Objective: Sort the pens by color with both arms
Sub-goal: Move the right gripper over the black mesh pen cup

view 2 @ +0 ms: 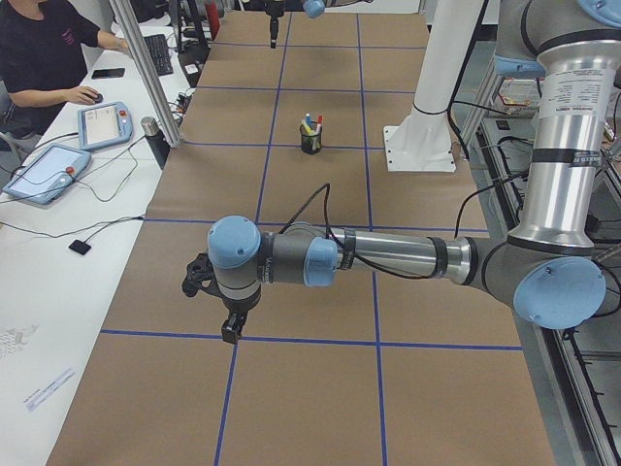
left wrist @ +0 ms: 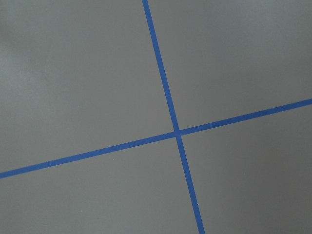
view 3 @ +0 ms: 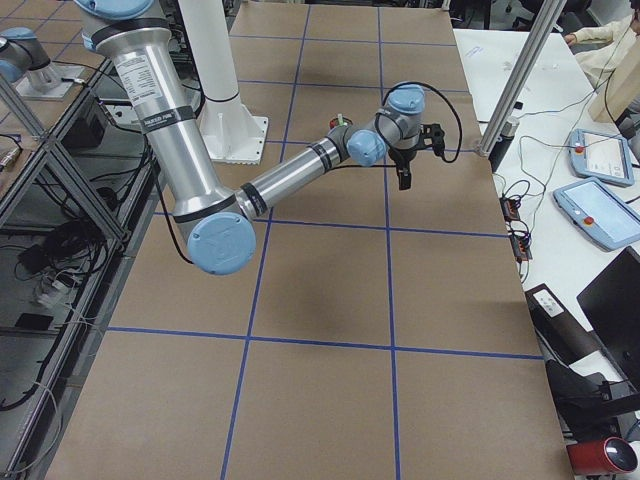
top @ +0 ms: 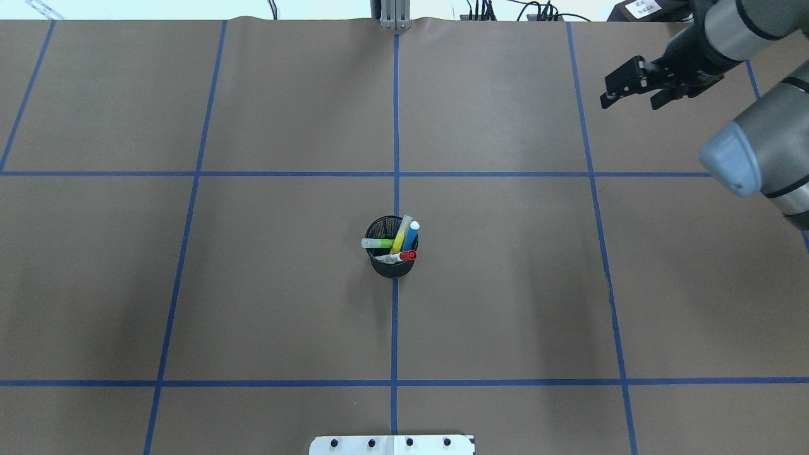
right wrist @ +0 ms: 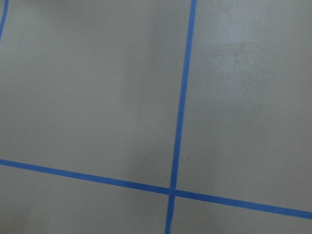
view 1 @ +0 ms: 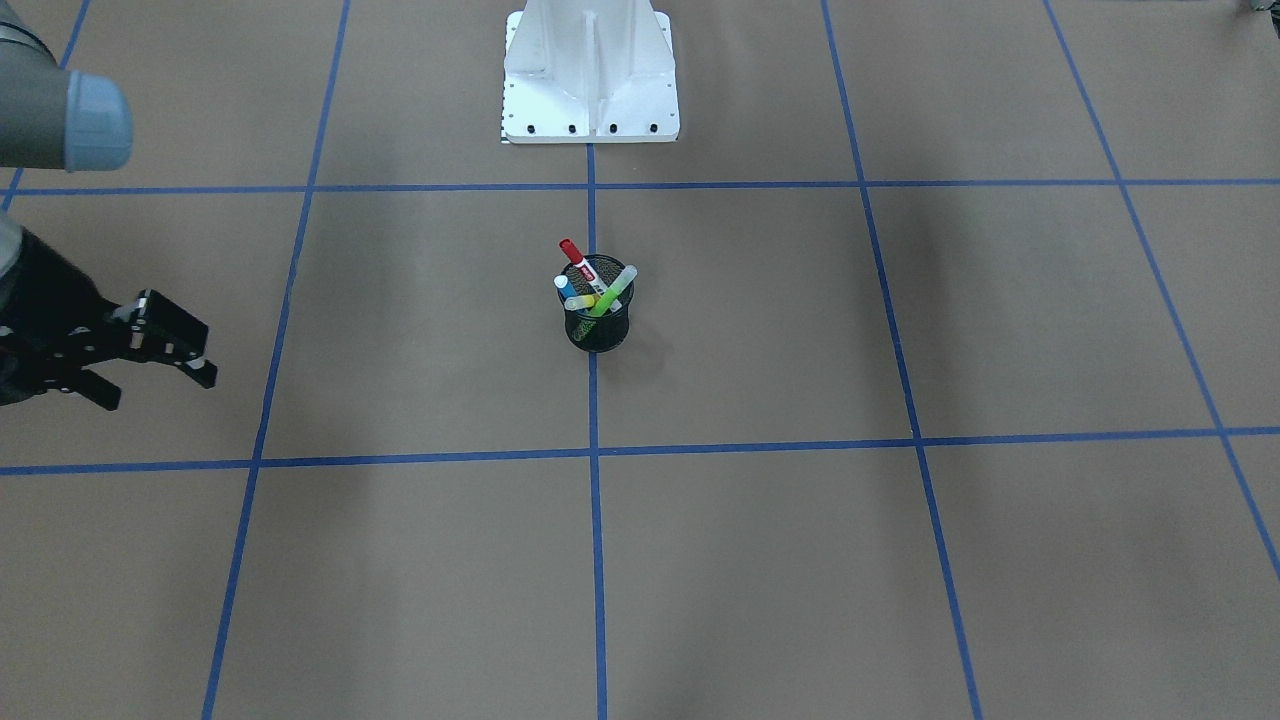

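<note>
Four pens stand in a black mesh cup (top: 392, 268) at the table's centre: blue (top: 411, 235), yellow (top: 402, 234), lime green (top: 378, 242) and red-capped white (top: 404, 256). The front view shows the cup (view 1: 597, 332) with the red-capped (view 1: 575, 258), blue (view 1: 566, 290), green (view 1: 612, 292) and yellow (view 1: 582, 301) pens. My right gripper (top: 629, 101) is open and empty, far to the cup's right; it also shows in the front view (view 1: 160, 385). My left gripper (view 2: 228, 325) shows only in the exterior left view, low over the paper far from the cup; I cannot tell its state.
The white base pedestal (view 1: 590, 80) stands at the robot's edge of the table. Blue tape lines (top: 395, 316) grid the brown paper. Both wrist views show only paper and tape. An operator (view 2: 44, 58) and tablets (view 2: 44, 170) are at a side desk beyond the far edge.
</note>
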Robot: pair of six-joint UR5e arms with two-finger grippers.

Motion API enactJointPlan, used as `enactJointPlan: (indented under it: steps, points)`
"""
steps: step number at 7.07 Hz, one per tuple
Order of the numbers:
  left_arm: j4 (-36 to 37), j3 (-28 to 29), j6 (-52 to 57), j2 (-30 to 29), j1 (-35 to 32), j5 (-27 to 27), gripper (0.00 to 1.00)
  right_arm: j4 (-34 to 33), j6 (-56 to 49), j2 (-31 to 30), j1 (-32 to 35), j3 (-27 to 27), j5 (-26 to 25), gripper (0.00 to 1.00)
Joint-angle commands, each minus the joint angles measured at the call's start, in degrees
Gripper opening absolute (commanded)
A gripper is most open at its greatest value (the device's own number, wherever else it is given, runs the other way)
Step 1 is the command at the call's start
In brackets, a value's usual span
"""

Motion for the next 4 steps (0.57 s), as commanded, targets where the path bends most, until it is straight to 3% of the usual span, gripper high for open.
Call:
enactJointPlan:
  steps: [1,4]
  points:
    - [0.06,0.09,-0.37,0.01,0.01,0.00,0.99,-1.30,9.52,5.53,-7.28,-0.11,-3.17,0.98]
    - [0.06,0.09,-0.46,0.10,0.09,0.00,0.99,-2.87,18.76,10.63,-11.78,0.06,-6.33,0.98]
